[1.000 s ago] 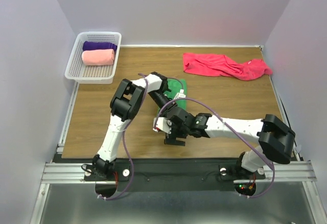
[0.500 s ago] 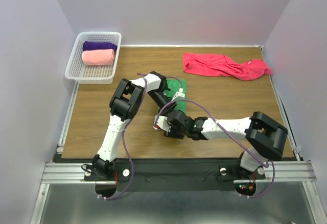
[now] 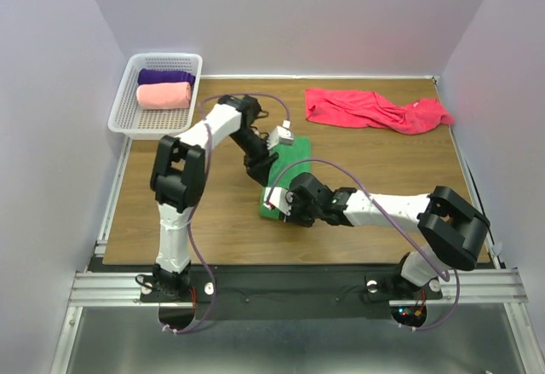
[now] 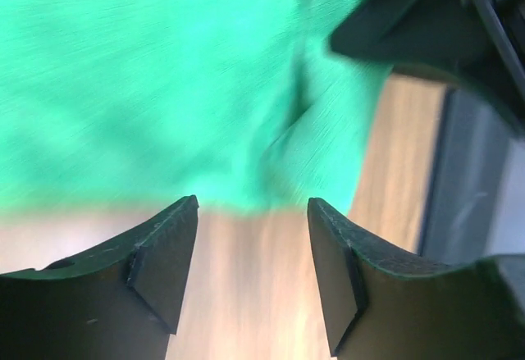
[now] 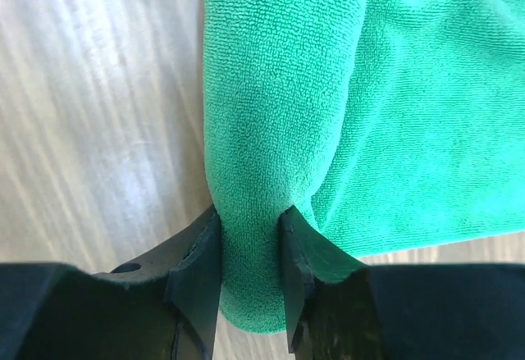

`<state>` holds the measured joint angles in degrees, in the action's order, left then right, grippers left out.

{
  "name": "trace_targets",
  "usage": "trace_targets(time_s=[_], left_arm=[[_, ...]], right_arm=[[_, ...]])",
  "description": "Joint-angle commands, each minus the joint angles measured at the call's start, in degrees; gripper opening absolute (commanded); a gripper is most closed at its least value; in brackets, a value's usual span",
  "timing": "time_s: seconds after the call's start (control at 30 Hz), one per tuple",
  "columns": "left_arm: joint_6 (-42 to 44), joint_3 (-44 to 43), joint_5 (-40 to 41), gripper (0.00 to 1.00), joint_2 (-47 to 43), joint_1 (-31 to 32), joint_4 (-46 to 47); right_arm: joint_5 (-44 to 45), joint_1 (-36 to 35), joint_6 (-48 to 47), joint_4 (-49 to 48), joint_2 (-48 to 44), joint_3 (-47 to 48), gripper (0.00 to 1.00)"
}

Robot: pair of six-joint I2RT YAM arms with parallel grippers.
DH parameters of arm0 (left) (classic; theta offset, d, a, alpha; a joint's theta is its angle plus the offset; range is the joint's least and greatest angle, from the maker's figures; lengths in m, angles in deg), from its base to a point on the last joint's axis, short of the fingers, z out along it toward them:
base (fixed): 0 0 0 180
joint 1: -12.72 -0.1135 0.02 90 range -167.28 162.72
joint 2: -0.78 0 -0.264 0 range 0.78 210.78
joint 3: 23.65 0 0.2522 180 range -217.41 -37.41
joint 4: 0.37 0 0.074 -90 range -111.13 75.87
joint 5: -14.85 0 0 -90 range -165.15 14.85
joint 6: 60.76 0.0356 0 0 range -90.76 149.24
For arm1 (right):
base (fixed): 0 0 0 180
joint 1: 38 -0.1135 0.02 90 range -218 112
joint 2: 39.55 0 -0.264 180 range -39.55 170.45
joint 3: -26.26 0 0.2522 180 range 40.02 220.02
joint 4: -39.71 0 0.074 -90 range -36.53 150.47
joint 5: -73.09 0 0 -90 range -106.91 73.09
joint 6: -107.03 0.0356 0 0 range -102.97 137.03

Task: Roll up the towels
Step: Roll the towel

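Observation:
A green towel (image 3: 290, 158) lies flat as a narrow strip on the wooden table, running from the middle toward the near edge. My right gripper (image 3: 281, 206) (image 5: 250, 212) is shut on a raised fold at the strip's near end, with green cloth (image 5: 271, 130) bunched between its fingers. Just off the strip's left edge, my left gripper (image 3: 262, 169) (image 4: 253, 204) stands open with only bare wood between its fingers; the green towel (image 4: 164, 73) shows blurred ahead of it. A crimson towel (image 3: 375, 108) lies crumpled at the back right. Salmon-pink (image 3: 163, 95) and purple (image 3: 166, 76) towels sit rolled in the basket.
The white mesh basket (image 3: 128, 120) stands at the back left corner of the table. Purple-grey walls close in the table on the left, back and right. A metal rail runs along the near edge by the arm bases.
My right gripper has closed on the near end of the green towel. The left gripper has let go, opened and drawn back to the towel's left edge, its elbow swinging left.

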<state>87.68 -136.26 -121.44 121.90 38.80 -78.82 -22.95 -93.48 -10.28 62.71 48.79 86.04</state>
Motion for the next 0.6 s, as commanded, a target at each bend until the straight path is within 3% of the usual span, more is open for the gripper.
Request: trace_targets(time_s=[0.0,0.1,0.17,0.23,0.3,0.4,0.5,0.57], left_arm=[[0.63,-2.14,5.59,0.68,-9.57,-4.19,0.88],[-3.32,0.13,5.94,0.73,-13.81,-9.28,6.92],[-6.04,5.91,6.29,0.82,-21.07,-13.23,16.63],[-11.31,10.67,8.65,0.87,-30.47,-14.74,24.39],[-13.16,17.68,11.12,0.98,-39.93,-15.27,33.42],[-17.47,27.96,13.59,0.99,-51.54,-15.36,43.82],[-14.59,35.18,11.31,0.99,-58.08,-15.28,45.26],[-9.17,37.75,11.73,0.99,-61.78,-13.0,40.55]], right_arm=[[-8.45,1.43,-1.34,7.46,-0.01,0.82,0.27],[-14.24,4.06,-1.08,11.16,0.61,3.89,0.27],[-19.32,6.51,-0.9,15.01,2.36,7.13,0.25],[-22.85,8.1,-0.73,18.62,3.51,8.99,0.26],[-27.6,10.3,-0.03,20.64,5.26,11.71,0.26],[-32.7,12.59,0.41,25.64,8.07,15.48,0.26],[-37.28,14.52,0.85,28.9,12.02,18.57,0.27],[-40.78,16.37,1.12,31.36,15.26,21.03,0.28]])
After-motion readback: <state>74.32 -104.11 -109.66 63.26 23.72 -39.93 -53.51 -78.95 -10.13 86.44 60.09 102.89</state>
